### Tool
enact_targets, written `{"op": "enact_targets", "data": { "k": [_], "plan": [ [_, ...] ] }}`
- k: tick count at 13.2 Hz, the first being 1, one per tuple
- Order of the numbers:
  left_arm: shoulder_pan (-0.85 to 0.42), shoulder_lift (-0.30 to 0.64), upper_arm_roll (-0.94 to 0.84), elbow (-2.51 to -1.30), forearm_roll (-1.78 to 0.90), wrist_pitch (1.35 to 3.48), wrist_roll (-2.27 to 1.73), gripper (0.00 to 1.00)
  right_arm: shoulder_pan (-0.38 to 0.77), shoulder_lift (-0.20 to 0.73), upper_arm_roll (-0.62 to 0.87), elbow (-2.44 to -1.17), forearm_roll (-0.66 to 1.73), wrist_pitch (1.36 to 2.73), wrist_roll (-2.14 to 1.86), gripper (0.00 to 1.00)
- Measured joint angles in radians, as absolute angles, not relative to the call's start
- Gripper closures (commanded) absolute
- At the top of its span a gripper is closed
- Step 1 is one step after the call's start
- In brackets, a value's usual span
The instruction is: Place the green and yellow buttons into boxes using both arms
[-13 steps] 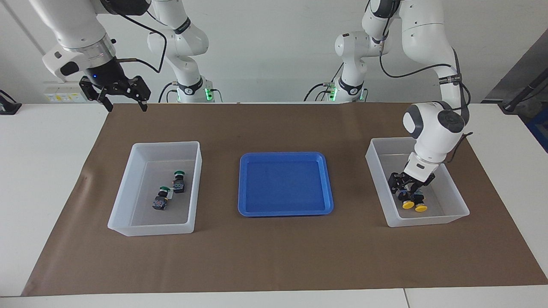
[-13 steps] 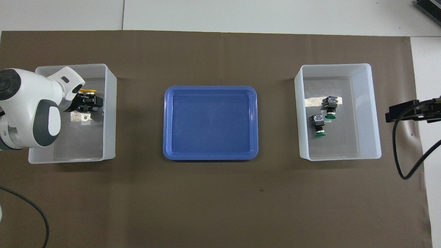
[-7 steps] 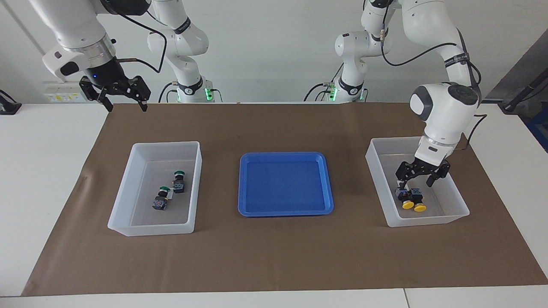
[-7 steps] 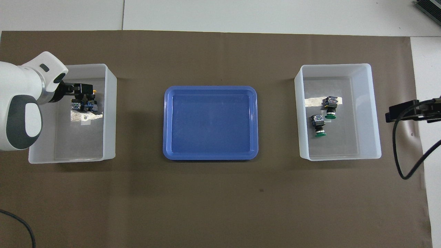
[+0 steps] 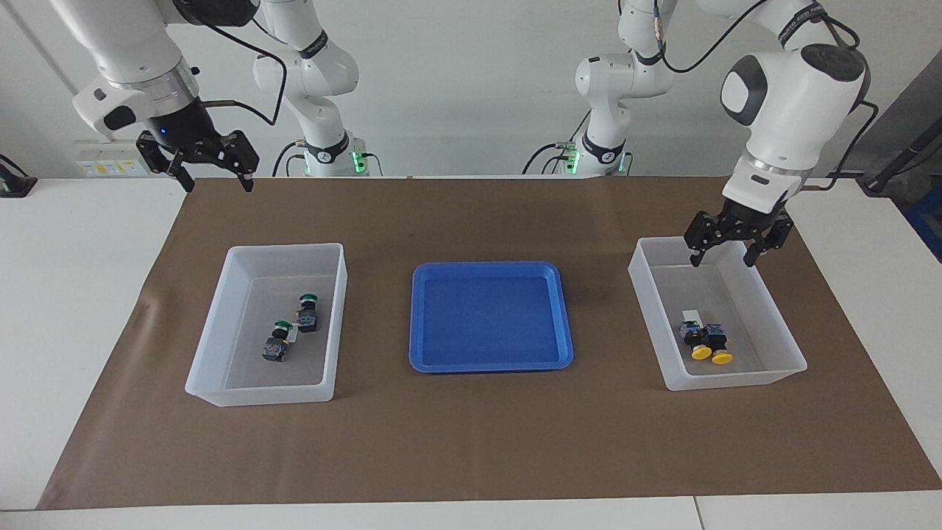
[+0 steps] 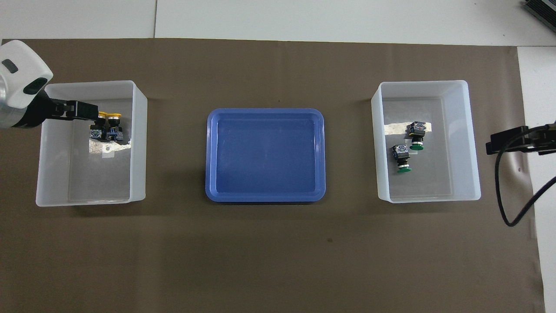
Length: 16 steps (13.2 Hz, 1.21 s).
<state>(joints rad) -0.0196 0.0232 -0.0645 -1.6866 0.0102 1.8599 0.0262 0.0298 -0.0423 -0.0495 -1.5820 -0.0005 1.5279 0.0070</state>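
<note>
Four buttons, two boxes (all binned).
You'll find yellow buttons [image 5: 711, 349] in the right-frame box [image 5: 786, 346], green buttons [image 5: 291, 328] left-frame box [image 5: 213, 331]; left gripper [image 5: 737, 250] and right gripper [image 5: 213, 177] gape empty.

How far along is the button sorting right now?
It looks essentially done. Both yellow buttons lie in the box at the left arm's end, both green buttons in the other box, and the blue tray holds nothing. The left end effector hangs open and empty over its box; the right end effector waits open. Nothing appears left.
</note>
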Motion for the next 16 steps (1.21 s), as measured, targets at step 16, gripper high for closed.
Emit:
{"op": "enact_targets", "data": {
  "k": [16],
  "plan": [
    [-0.02, -0.009, -0.069, -1.577, 0.009, 1.605, 0.042, 0.0, 0.03, -0.042, -0.049, -1.582, -0.001, 1.528, 0.007, 0.0]
  ]
}}
